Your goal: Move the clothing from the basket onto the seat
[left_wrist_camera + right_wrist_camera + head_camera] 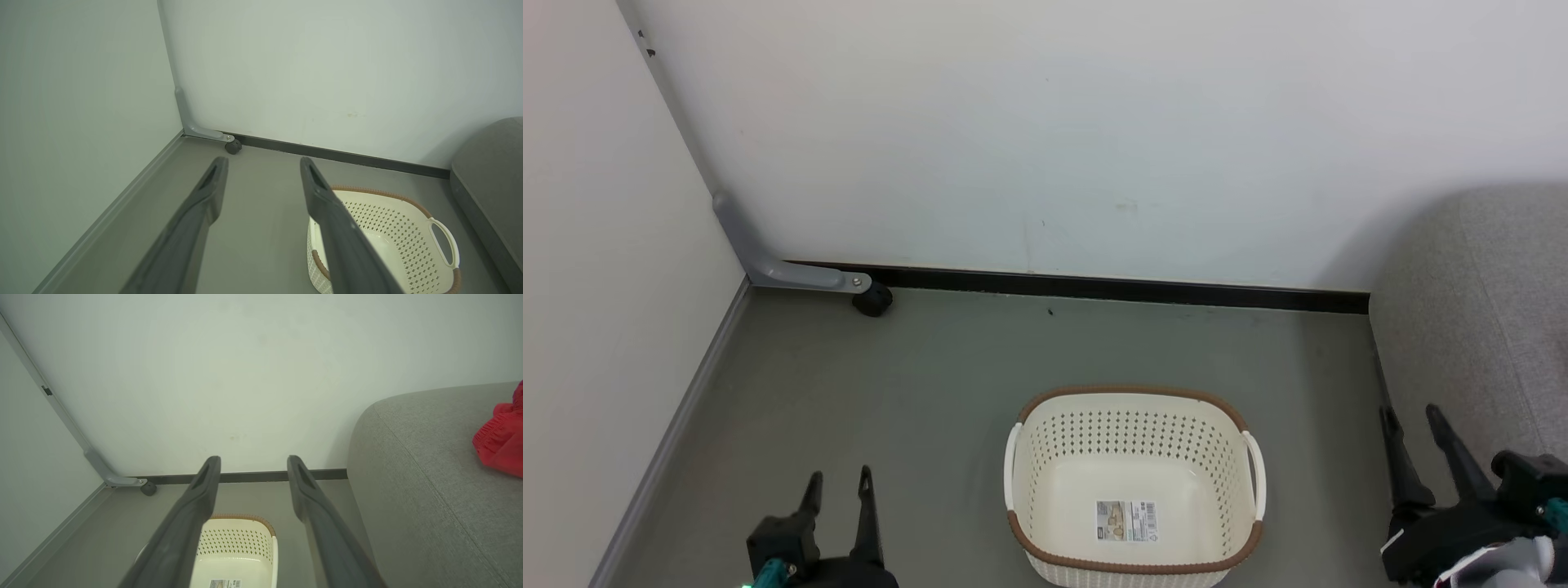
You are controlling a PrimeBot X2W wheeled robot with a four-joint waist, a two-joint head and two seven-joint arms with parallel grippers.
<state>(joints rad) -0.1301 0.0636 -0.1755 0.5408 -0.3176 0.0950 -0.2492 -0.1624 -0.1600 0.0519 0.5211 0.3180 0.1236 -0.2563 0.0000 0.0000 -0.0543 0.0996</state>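
The cream-white basket (pixel 1135 457) with a brown rim stands on the grey floor, holding nothing but a label (pixel 1125 520) on its bottom; it also appears as the basket (pixel 392 228) and the basket (pixel 237 547) in the wrist views. The grey seat (pixel 1478 327) rises at the right. A red piece of clothing (pixel 500 437) lies on the seat (pixel 429 490) at the right edge of the right wrist view. My left gripper (pixel 840 482) hangs open left of the basket. My right gripper (pixel 1413 418) stands open by the seat's front, with nothing between its fingers.
White walls meet in a corner at the left. A grey metal bracket (pixel 768 261) with a small black caster (pixel 872 300) sits at the foot of the back wall. A dark baseboard (pixel 1127 290) runs along that wall behind the basket.
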